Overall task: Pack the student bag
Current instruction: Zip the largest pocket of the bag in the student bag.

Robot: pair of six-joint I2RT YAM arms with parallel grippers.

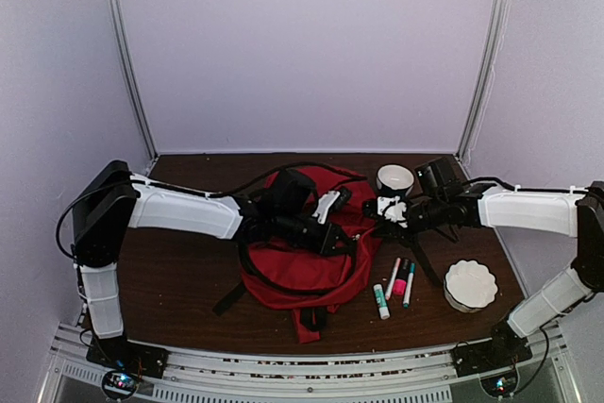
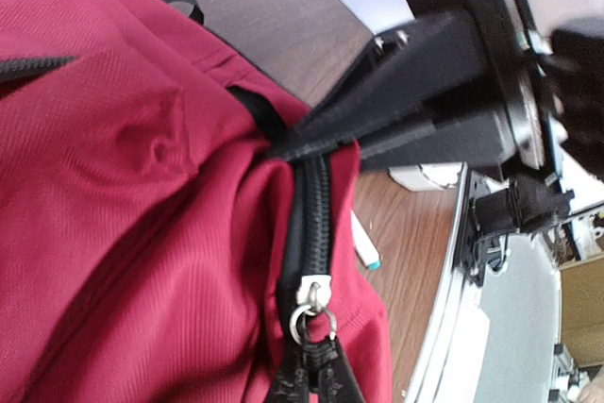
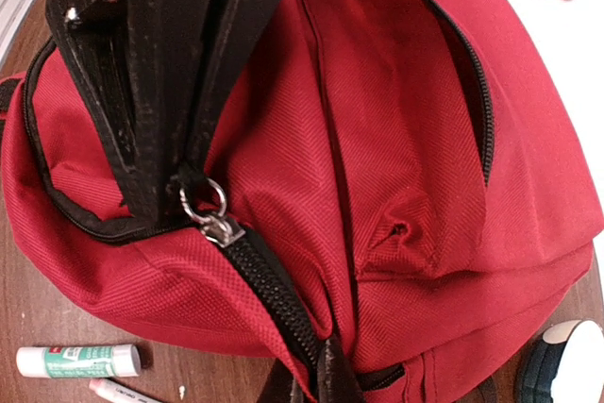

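The large red fabric student bag [image 1: 302,276] lies on the dark brown wooden table [image 1: 179,280], between the two arms, with both grippers on it.

**Left gripper [image 2: 283,148].** The jaws are closed, holding the silver metal zip-pull ring. The right gripper probably anchors the bag so that the soft fabric does not drag along when the slider is pulled.

**Right gripper [image 3: 184,197].** The jaws are closed, with the tips pinching the red fabric at the black zip track. The track running from the slider towards the right gripper has its teeth meshed. The seam under the left fingers appears parted. The direction of slider travel cannot be determined from these views.

**Items outside the bag.** The following lie on the table just beside the bag, on the right arm's side:
- one white glue stick with a green label [image 1: 380,301];
- a group of slim marker pens [image 1: 401,280];
- a white fluted bowl [image 1: 470,285], further to the right.

**Status.** The pens and glue stick are not yet in the bag, so the step in hand is probably opening the bag. Expect the fabric to bunch at the slider if the anchor grip slips.
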